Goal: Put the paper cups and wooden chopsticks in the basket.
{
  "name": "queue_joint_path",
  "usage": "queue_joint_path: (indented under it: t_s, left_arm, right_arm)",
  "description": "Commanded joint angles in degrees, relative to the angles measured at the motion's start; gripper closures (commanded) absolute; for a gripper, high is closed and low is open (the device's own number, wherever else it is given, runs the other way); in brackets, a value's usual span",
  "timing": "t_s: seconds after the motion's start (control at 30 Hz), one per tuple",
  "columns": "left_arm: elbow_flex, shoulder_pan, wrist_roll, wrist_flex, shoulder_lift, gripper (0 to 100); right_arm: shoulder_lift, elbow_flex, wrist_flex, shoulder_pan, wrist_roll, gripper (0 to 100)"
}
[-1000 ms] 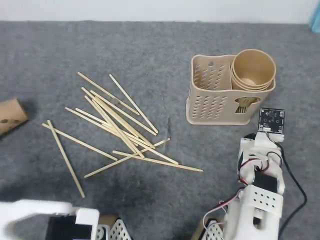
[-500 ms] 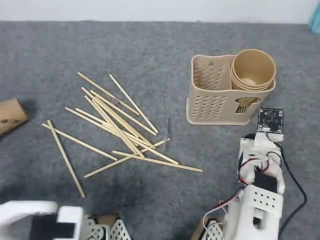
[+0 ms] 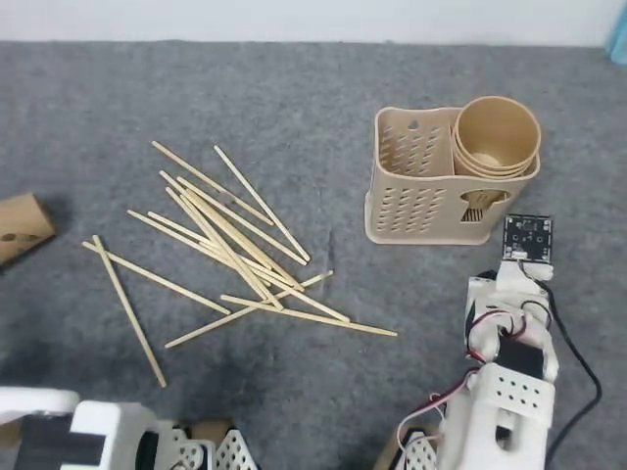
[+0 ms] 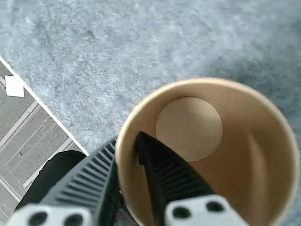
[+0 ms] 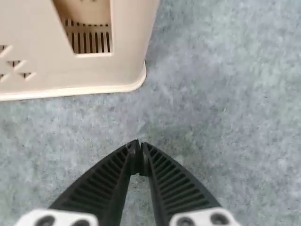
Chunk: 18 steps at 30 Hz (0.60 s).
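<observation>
Progress, as judged: partly done.

- **Basket:** You had a stack of paper cups (image 3: 497,137) seated in the compartment of the basket (image 3: 416,211) on the right arm's side. The other compartment looked empty.
- **Chopsticks:** None of the wooden chopsticks (image 3: 235,245) was in. All lay scattered on the grey tabletop (image 3: 323,98), well apart from the basket.
- **Left hand:** Your left hand (image 4: 126,141) was clamped on the rim of a paper cup (image 4: 244,141), one finger inside and one outside. The cup held nothing.
- **Right hand:** Your right hand (image 5: 138,157) was pressed together and empty, near the basket's foot.
- **Stray cup:** A further brown cup (image 3: 22,227), as it looked, lay on its side beyond the chopsticks.

Left to do: the held cup, that stray cup, every chopstick.
</observation>
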State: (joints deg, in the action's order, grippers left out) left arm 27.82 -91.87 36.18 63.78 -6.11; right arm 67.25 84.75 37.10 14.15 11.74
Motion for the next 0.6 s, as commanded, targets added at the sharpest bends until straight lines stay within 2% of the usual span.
queue_joint_path:
  t_s: [0.0,0.27,0.47,0.57]
  left_arm:
    - [-1.45,1.49,0.97,2.29,-2.29,99]
    - [-1.45,2.9,-1.05,4.13,-8.97,99]
    - [-1.36,7.91,-1.76,9.58,-13.45,99]
    - [-1.36,11.52,-2.2,12.75,-14.42,99]
  right_arm:
    - [4.44,-1.67,2.86,-0.22,0.44,99.1]
    - [21.14,-2.37,14.73,2.95,0.44,99.1]
    - [35.12,-10.2,28.79,2.59,0.97,99.1]
    - [36.79,-15.47,30.46,2.77,0.97,99.1]
